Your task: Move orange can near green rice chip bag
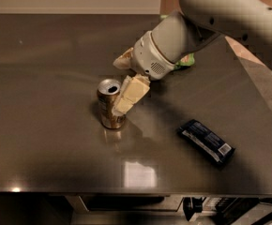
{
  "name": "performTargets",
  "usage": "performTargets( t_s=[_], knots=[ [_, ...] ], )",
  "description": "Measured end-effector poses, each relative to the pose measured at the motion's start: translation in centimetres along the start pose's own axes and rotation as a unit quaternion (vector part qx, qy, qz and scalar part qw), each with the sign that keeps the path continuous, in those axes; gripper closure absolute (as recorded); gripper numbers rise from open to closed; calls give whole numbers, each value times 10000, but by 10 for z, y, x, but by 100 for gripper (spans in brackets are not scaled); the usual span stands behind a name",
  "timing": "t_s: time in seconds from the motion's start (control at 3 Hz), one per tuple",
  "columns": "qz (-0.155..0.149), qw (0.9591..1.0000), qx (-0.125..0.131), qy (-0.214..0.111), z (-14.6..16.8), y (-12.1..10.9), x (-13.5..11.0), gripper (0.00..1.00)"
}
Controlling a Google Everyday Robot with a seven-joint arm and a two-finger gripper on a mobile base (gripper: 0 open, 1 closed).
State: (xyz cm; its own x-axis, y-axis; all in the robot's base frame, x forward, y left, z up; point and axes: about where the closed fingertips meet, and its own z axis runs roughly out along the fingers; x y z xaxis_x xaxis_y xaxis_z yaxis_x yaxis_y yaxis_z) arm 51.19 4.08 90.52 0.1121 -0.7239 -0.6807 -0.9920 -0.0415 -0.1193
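The task had barely got going, judging by how things lay. The orange can (pixel 106 108) stood upright on the counter (pixel 51 78), a little left of centre, its silver top and dark drinking hole facing up and its base flat on the surface, so it had not been lifted. The end effector (pixel 128 96) was down at the can's right side, its cream-coloured tip against or overlapping the upper wall of the can. It was still spread wide and not yet pinching the can, though whether it had started to close could not be told. The green rice chip bag (pixel 186 60) lay farther back on the counter, mostly hidden behind the pale arm (pixel 173 36), with only a green edge showing to the right of the wrist. Can and bag were apart, with the wrist between them. A dark blue wrapper (pixel 206 142) lay flat to the front right, well clear of both. What remained, apparently, was securing the can, carrying it back toward the bag and setting it down beside it.
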Motion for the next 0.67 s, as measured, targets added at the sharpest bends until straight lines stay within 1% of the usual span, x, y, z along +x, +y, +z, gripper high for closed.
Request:
performTargets(
  t_s=[0.33,0.67],
  knots=[
    [-16,9999,-89,-78,-1,5,-3,40],
    [-23,9998,-110,-165,-9,10,-4,62]
  ],
)
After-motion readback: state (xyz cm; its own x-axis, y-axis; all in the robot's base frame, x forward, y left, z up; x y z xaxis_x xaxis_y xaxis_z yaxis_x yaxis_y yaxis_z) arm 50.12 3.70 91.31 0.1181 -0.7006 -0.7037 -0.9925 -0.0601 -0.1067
